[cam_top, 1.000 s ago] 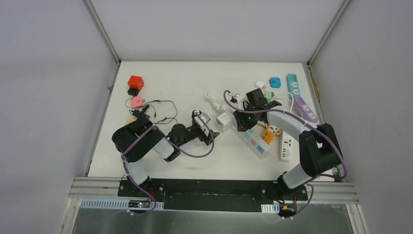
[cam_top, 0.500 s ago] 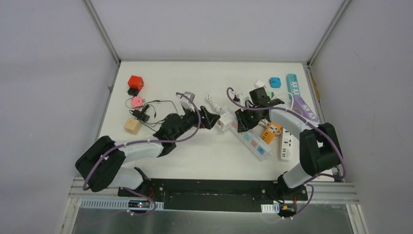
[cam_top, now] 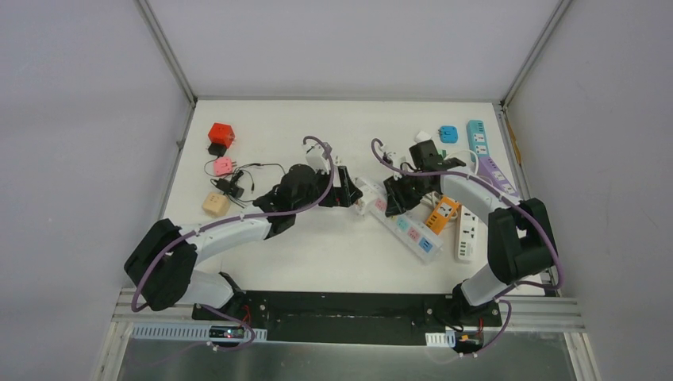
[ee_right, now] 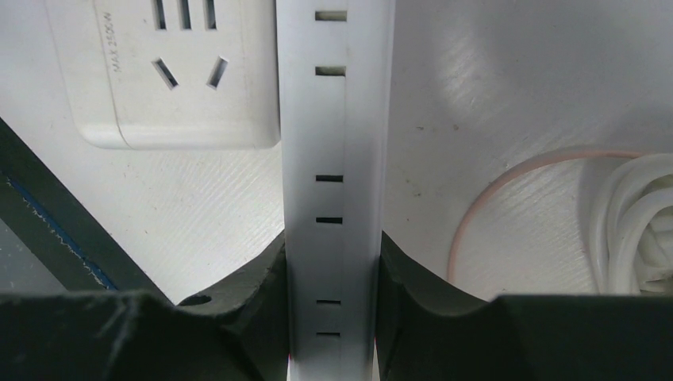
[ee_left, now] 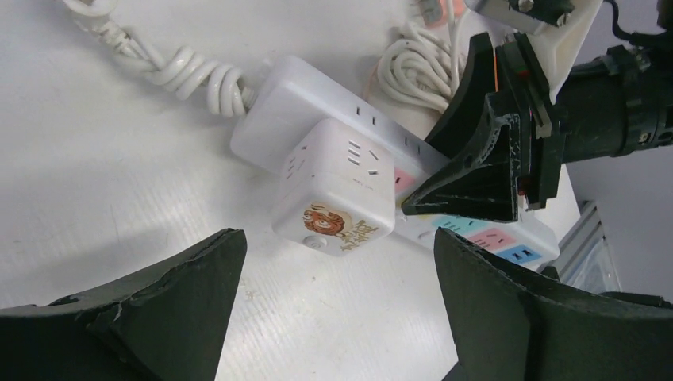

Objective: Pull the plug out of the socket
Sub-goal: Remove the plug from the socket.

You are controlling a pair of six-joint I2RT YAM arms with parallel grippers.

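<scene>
Two hands: right hand (ee_right: 332, 274) pinches slotted strip (ee_right: 333, 119), left hand (ee_left: 337, 236) (agape) frames cube plug (ee_left: 337, 190).

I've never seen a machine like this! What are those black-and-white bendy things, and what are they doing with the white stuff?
They are two robot arms on a white table. One picture looks down from above; the other two come from small cameras on the wrists. The right hand squeezes a long white plastic socket strip. The left hand is open, facing a white plastic cube-shaped plug that sits on that strip. A red plastic cube adapter lies farther off.
</scene>
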